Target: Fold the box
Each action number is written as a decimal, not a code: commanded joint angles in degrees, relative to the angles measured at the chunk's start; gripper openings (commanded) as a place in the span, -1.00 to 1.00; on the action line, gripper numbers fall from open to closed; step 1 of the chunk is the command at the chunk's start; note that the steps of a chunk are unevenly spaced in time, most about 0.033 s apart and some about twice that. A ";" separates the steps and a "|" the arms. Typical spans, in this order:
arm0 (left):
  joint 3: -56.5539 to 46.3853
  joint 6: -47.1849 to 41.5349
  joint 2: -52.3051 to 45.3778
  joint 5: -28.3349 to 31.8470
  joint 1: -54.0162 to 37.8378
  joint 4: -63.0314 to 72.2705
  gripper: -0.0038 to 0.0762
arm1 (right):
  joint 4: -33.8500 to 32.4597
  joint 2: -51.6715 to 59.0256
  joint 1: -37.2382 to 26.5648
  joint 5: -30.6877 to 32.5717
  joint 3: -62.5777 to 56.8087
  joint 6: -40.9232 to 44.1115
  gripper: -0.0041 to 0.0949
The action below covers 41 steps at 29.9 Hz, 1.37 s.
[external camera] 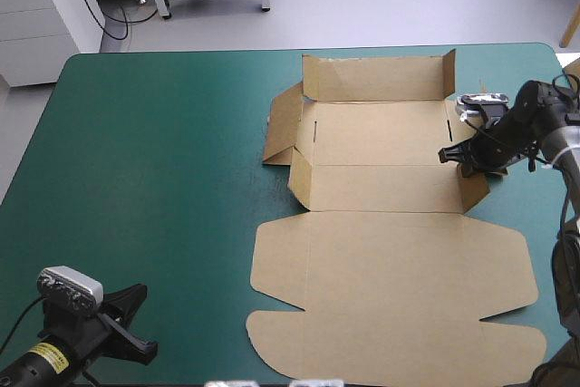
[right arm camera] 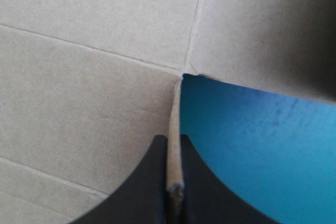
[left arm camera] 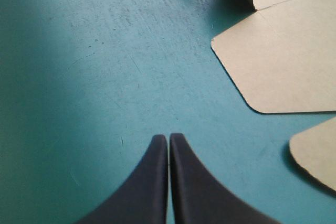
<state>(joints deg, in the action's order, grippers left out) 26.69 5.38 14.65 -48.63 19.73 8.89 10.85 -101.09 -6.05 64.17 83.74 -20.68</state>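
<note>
The brown box (external camera: 381, 215) lies on the teal-green cover, its far wall and side flaps partly raised and the wide lid sheet flat toward the near edge. My right gripper (external camera: 460, 159) is at the box's right side, shut on a thin raised flap edge (right arm camera: 173, 145) that runs between its fingers (right arm camera: 197, 182). My left gripper (external camera: 136, 310) is held above the near left corner of the table, shut and empty, pointing over bare cover (left arm camera: 105, 77). Ahead of it and to one side lie the lid's rounded tabs (left arm camera: 278, 61).
Bare teal-green cover (external camera: 154, 178) spreads across the left half of the table. The box's left flaps (external camera: 283, 124) stand tilted outward. A white cabinet (external camera: 41, 11) stands beyond the far left corner.
</note>
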 commanded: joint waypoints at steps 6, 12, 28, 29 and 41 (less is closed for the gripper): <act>1.33 -0.18 0.73 3.66 0.33 0.97 -0.92 | -9.35 -5.28 11.74 2.84 14.44 -7.93 -0.96; 1.33 -0.18 0.73 3.66 0.33 1.61 -0.92 | -9.35 -10.21 20.97 2.84 22.91 -13.90 -0.96; 1.33 -0.18 0.73 3.66 0.33 1.61 -0.92 | -10.85 -15.90 41.71 2.72 32.98 -32.38 -0.96; 1.33 -0.18 0.73 3.66 0.33 1.61 -0.92 | -11.26 -16.17 42.51 2.72 32.98 -33.31 -0.96; 1.33 -0.18 0.73 3.66 0.33 1.61 -0.92 | -19.24 -21.89 46.89 1.15 32.98 -35.24 -0.96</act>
<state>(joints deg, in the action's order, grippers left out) 26.69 5.38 14.65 -48.69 19.73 9.29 -5.21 -124.58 41.02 66.60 115.40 -56.64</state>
